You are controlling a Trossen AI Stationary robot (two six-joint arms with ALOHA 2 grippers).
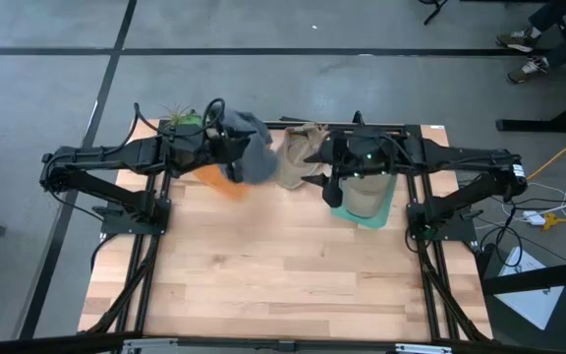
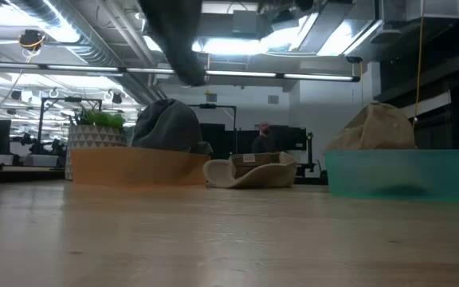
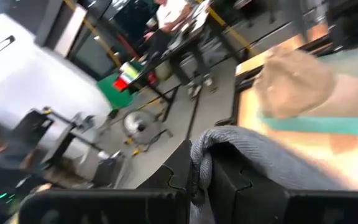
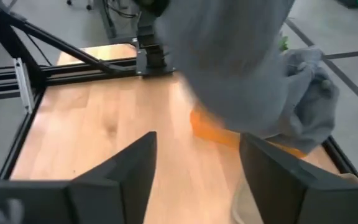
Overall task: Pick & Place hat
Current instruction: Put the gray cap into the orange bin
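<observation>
A grey knit hat (image 1: 251,149) sits over the orange tray (image 1: 216,179) near the table's far edge; in the low view the grey hat (image 2: 166,126) bulges above the tray's wall (image 2: 134,168). My left gripper (image 1: 226,140) is shut on another grey hat, high above the table. A tan hat (image 1: 296,157) lies on the table between the trays. Another tan hat (image 1: 364,193) sits in the teal tray (image 1: 389,208). My right gripper (image 4: 194,177) hovers open beside the teal tray, facing the grey hats (image 4: 241,62) and touching nothing. My left gripper pinches a bunched fold of the held grey hat's edge (image 3: 205,148) between its two fingers (image 3: 229,180). It comes at the hat slanting down from the table's left. The rest of the hat hangs in the air, clear of the orange tray.
A small potted plant (image 1: 178,119) stands at the far left corner behind the orange tray. The near half of the wooden table (image 1: 283,285) is bare board. People and desks show in the room beyond the far edge.
</observation>
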